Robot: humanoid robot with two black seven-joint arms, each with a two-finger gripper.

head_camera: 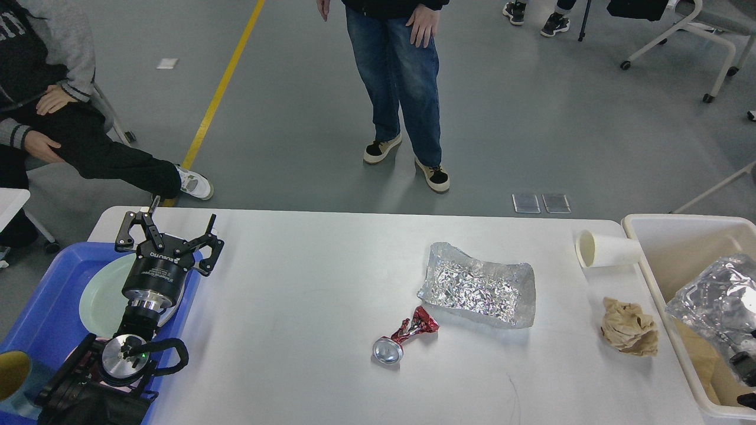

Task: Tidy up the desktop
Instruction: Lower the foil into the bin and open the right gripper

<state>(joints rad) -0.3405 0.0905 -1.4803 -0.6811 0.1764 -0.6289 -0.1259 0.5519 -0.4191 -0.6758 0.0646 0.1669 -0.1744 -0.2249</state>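
The desktop (pixel 307 307) is a wide white-grey table. On it lie a flattened foil tray (pixel 478 286), a crushed red can (pixel 404 337), a tipped white paper cup (pixel 608 250) and a brown crumpled paper wad (pixel 629 333). My left gripper (pixel 177 221) hangs open and empty above the far corner of the blue tray (pixel 41 307). A crumpled silver foil wad (pixel 717 301) hovers inside the cream bin (pixel 645 260) at the right edge. Only a small black part of my right gripper (pixel 743 361) shows under the wad, and its fingers are hidden.
The blue tray holds a pale green plate (pixel 100 298) and a yellow cup (pixel 12 372). Brown paper lies in the bin's bottom. One person stands beyond the table's far edge (pixel 401 88), and another sits at the far left (pixel 53 118).
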